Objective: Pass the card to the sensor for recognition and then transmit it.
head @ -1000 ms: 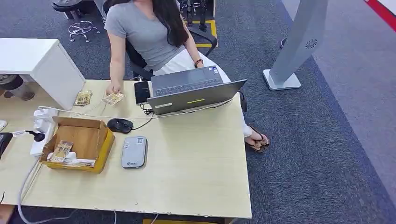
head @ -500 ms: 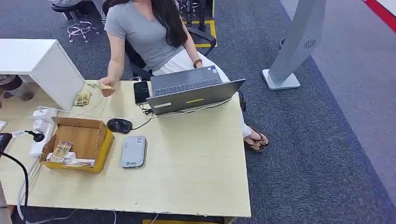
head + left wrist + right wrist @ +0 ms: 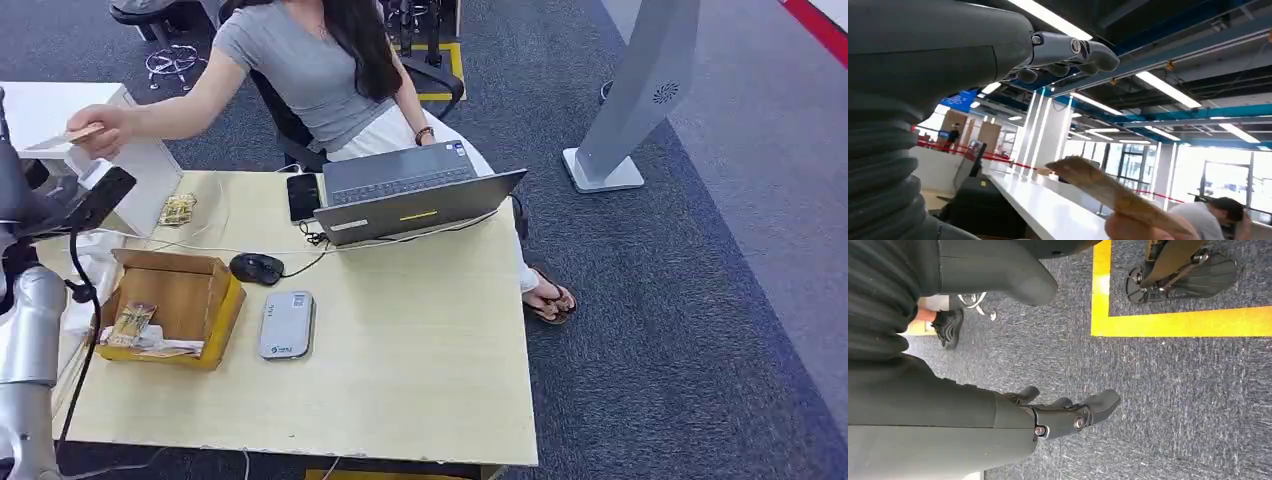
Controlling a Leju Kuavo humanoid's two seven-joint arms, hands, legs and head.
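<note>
Reaching out from behind the laptop point(image 3: 420, 205), a person point(image 3: 310, 70) holds a card point(image 3: 82, 133) up past the far left corner of the tabletop point(image 3: 400, 370), pinched in their own hand point(image 3: 100, 130). The card is in the air, just beyond the robot's raised left hand point(image 3: 100, 195), which stands dark above that same corner. In the left wrist view the left hand point(image 3: 1068, 55) is empty, its fingers point(image 3: 1098, 52) loosely bent and apart, and the card point(image 3: 1108, 192) hangs tilted a little way off them, not touching. The person's fingertips point(image 3: 1138, 230) grip its near end.

Left of the laptop on the tabletop lie a black phone point(image 3: 303, 196), a black mouse point(image 3: 257, 268) and a grey sensor point(image 3: 288, 325), flat and nearer the robot than the mouse. Left of the sensor sits an open box point(image 3: 170, 305) with more cards point(image 3: 130, 325) lying in it. Another small stack of cards point(image 3: 177, 209) lies far left of the laptop, near the white cabinet point(image 3: 90, 130).

The right hand point(image 3: 1063, 415) hangs over blue-grey carpet point(image 3: 1173, 400), holding nothing, its fingers point(image 3: 1103, 402) slightly curled and spread. A yellow floor line point(image 3: 1178, 322) runs beyond it.
</note>
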